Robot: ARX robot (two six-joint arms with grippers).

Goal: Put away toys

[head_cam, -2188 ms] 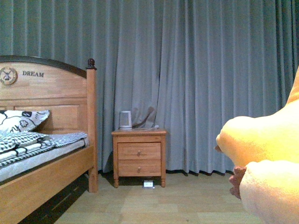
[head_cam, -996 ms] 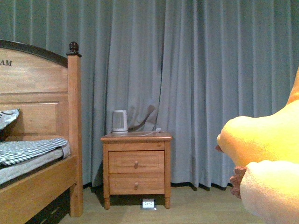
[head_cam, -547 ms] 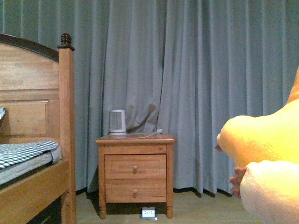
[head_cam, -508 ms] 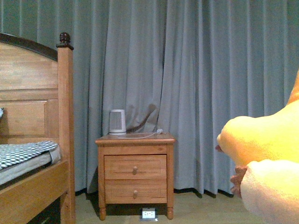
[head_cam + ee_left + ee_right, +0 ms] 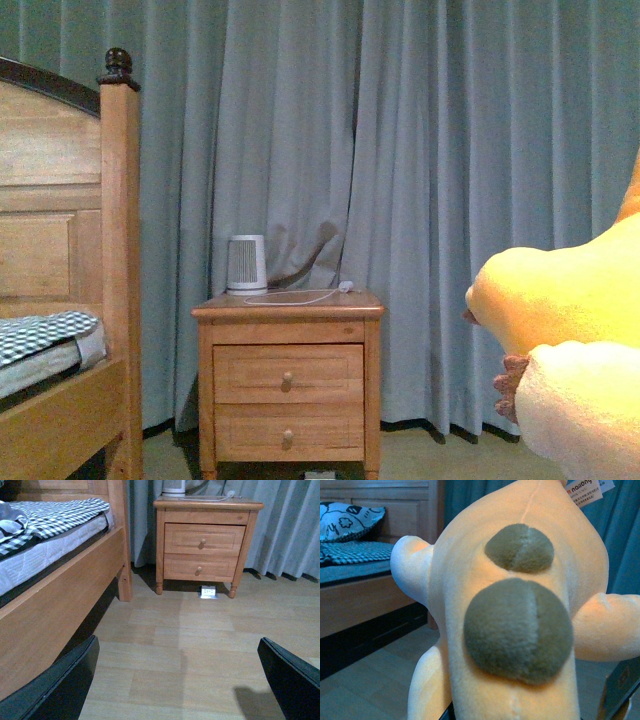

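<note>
An orange-yellow plush toy [image 5: 570,300] fills the right edge of the front view, with a cream patch and small brown claws [image 5: 508,385]. In the right wrist view the plush toy [image 5: 520,610] fills the frame, showing two grey-brown round patches; my right gripper [image 5: 515,715] is shut on it, its fingers mostly hidden behind the plush. My left gripper [image 5: 182,680] hangs open above the wood floor, its two dark fingers [image 5: 60,690] far apart and nothing between them.
A wooden nightstand [image 5: 288,385] with two drawers stands against the blue-grey curtain [image 5: 430,150], a small white device [image 5: 246,265] on top. The wooden bed [image 5: 70,300] with checked bedding [image 5: 45,517] is at the left. A small white item [image 5: 208,591] lies under the nightstand.
The view has drawn closer to the nightstand: it looks larger, and the bed has slid off toward the left. The plush keeps its place in the front view.
</note>
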